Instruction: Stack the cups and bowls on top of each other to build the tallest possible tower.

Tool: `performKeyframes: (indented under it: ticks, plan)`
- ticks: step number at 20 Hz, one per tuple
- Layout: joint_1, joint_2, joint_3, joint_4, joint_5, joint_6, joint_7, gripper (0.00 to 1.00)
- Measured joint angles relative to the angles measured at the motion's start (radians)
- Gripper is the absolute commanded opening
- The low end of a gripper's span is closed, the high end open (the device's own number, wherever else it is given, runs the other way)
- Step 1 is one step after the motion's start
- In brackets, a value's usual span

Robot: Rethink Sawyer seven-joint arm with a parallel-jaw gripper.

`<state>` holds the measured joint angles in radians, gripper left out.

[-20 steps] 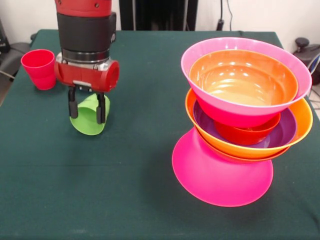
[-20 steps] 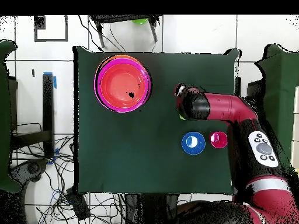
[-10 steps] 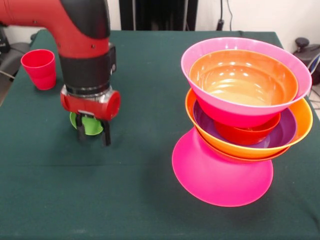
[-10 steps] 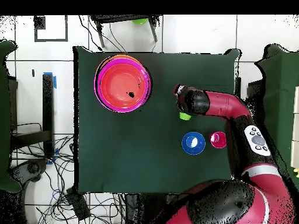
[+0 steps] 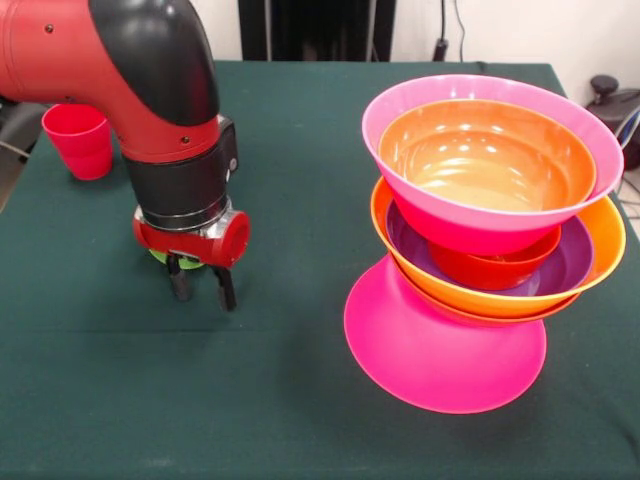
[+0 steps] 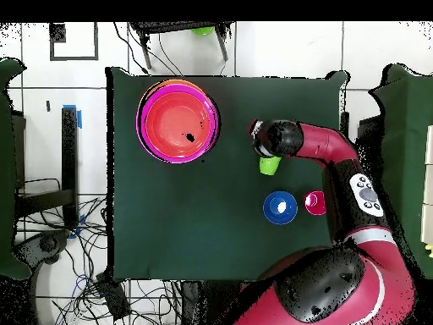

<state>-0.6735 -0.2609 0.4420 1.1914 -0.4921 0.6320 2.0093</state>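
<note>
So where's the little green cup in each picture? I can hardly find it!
Front view: the lime green cup is left of centre, mostly hidden behind the gripper, only a green sliver showing under the red wrist.
Overhead view: the lime green cup is right of centre, just below the arm's black end.
Shared landmark: the red cup, at the far left in the front view, and at lower right beside the small blue bowl overhead.

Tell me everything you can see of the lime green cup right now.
The lime green cup is a small glossy plastic tumbler. Overhead, it sits on the green tablecloth just beside the arm's wrist, apart from the blue bowl. From the front, only a green sliver shows behind the claw, so contact is unclear.
</note>
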Motion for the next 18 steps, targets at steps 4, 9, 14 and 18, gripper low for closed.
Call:
performKeyframes:
  ticks: [4, 9, 14, 18]
  plan:
    - [0.000, 0.002, 0.018, -0.019, 0.000, 0.046, -0.003, 1.00]
    - [0.000, 0.001, 0.027, -0.020, 0.000, 0.060, -0.003, 1.00]
    - [0.000, -0.008, 0.034, -0.019, -0.001, 0.078, -0.003, 1.00]
    - [0.000, -0.035, 0.039, -0.003, -0.001, 0.090, -0.003, 1.00]
